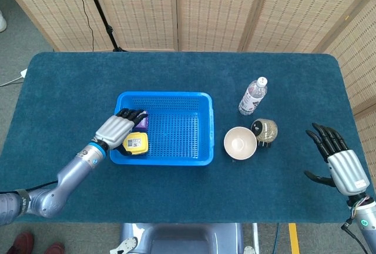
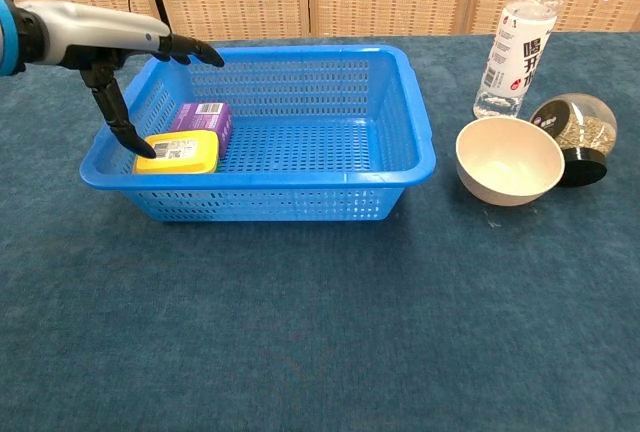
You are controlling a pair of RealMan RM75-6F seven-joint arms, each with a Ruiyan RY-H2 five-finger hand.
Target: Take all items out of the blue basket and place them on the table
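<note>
— Looking at the blue basket [image 2: 300,167], how much of the work is already finished?

— I judge it is more than half. Three things stand on the table [image 1: 176,189] to the right of the basket: a water bottle [image 1: 253,96], a white bowl [image 2: 509,159] and a round jar [image 2: 574,135]. I cannot say they came from the basket, but they are outside it now.

— And what remains inside?

— Two items, both in the left end: a yellow box [image 2: 177,152] at the front and a purple box [image 2: 202,119] just behind it, touching it.

— What does the left hand [image 1: 119,128] do?

— It is over the left rim of the basket, above the two boxes. The fingers [image 2: 190,49] are stretched forward and apart, and the thumb points down to the yellow box. It holds nothing yet.

— The right hand [image 1: 341,163]?

— It is far at the right side, well apart from everything, fingers spread, empty.

— So what is left?

— I think both boxes must be lifted out and put on the table.
</note>
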